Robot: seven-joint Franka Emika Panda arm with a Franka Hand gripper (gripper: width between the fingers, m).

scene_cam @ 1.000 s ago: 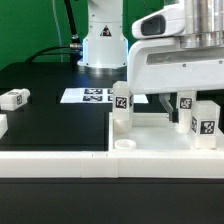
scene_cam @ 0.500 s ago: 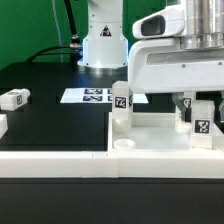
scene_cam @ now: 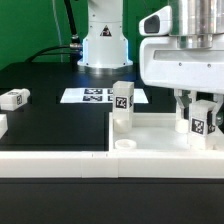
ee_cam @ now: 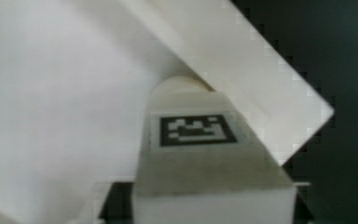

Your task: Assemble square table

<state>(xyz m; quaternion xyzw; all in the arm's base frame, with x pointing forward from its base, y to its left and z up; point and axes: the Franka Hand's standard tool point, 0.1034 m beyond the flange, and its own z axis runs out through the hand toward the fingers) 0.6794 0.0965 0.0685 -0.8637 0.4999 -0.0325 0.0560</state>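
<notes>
The white square tabletop [scene_cam: 160, 128] lies on the exterior view's right, and its rim [ee_cam: 247, 60] also shows in the wrist view. One white tagged leg [scene_cam: 122, 105] stands upright at its far left corner. My gripper [scene_cam: 200, 108] hangs over the right side of the top, its fingers on either side of a second upright tagged leg [scene_cam: 204, 122]. In the wrist view this leg [ee_cam: 202, 150] fills the gap between the gripper's [ee_cam: 202, 205] dark fingers, so the gripper is shut on it.
A loose leg [scene_cam: 12, 98] lies on the black table at the left, and another white part [scene_cam: 2, 125] shows at the left edge. The marker board [scene_cam: 95, 96] lies before the robot base. The long white border wall [scene_cam: 55, 160] runs along the front.
My gripper has closed. The leg between its fingers has turned, so its tag faces differently.
</notes>
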